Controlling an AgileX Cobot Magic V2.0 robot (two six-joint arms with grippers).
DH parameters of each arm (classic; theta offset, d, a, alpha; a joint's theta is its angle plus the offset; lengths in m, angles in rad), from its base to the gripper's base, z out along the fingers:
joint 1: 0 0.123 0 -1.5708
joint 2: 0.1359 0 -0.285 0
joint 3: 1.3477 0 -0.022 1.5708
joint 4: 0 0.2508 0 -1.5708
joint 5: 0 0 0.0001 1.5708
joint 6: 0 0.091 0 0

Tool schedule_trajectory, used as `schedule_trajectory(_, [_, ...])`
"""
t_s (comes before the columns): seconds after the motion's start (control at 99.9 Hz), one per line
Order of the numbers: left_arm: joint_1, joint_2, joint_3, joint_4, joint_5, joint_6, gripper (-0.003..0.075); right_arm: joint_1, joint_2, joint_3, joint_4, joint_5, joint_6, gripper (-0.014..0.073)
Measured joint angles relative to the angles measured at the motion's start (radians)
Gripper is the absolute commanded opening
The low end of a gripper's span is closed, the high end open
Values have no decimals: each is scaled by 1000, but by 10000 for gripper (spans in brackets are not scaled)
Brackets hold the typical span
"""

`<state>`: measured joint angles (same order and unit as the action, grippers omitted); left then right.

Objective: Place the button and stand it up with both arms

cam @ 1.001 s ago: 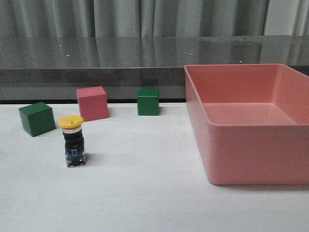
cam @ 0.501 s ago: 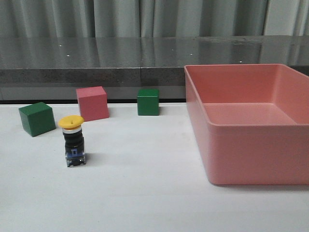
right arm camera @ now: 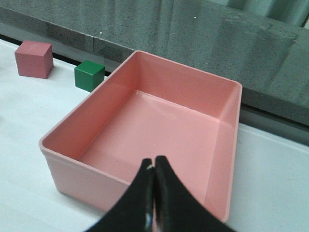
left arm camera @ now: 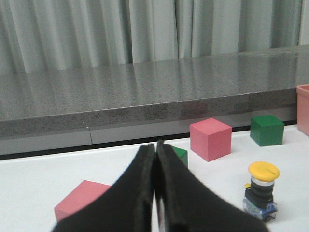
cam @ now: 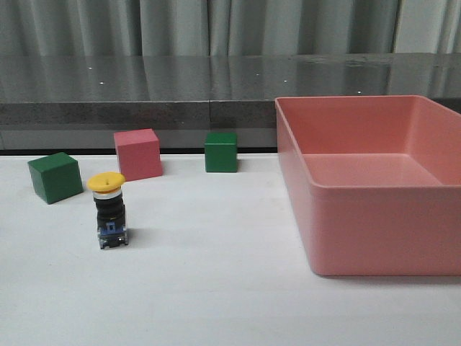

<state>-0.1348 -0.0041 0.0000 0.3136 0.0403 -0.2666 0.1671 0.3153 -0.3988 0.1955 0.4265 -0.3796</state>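
Note:
The button [cam: 109, 212] stands upright on the white table at the left, yellow cap up, blue-grey base down. It also shows in the left wrist view [left arm camera: 261, 191], standing upright. No arm shows in the front view. My left gripper [left arm camera: 155, 145] is shut and empty, well apart from the button. My right gripper [right arm camera: 154, 161] is shut and empty, above the near wall of the pink bin [right arm camera: 77, 175].
The pink bin [cam: 374, 238] fills the right side of the table. Behind the button stand a green cube [cam: 55, 176], a pink cube [cam: 137, 153] and another green cube [cam: 220, 151]. A further pink cube [left arm camera: 82, 199] lies near my left gripper. A grey ledge [cam: 144, 108] runs along the back.

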Motion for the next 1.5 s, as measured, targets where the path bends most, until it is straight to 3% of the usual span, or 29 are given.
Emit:
schedule_trajectory(0.23, [0, 0, 0, -141, 9, 13, -20, 0, 0, 0, 0, 0, 0, -60])
schedule_trajectory(0.461, [0, 0, 0, -150, 17, 98, -20, 0, 0, 0, 0, 0, 0, -60])
schedule_trajectory(1.372, [0, 0, 0, -150, 21, 105, -20, 0, 0, 2, 0, 0, 0, -60])
schedule_trajectory(1.502, [0, 0, 0, -150, 21, 105, -20, 0, -14, 37, -6, -70, 29, -60])
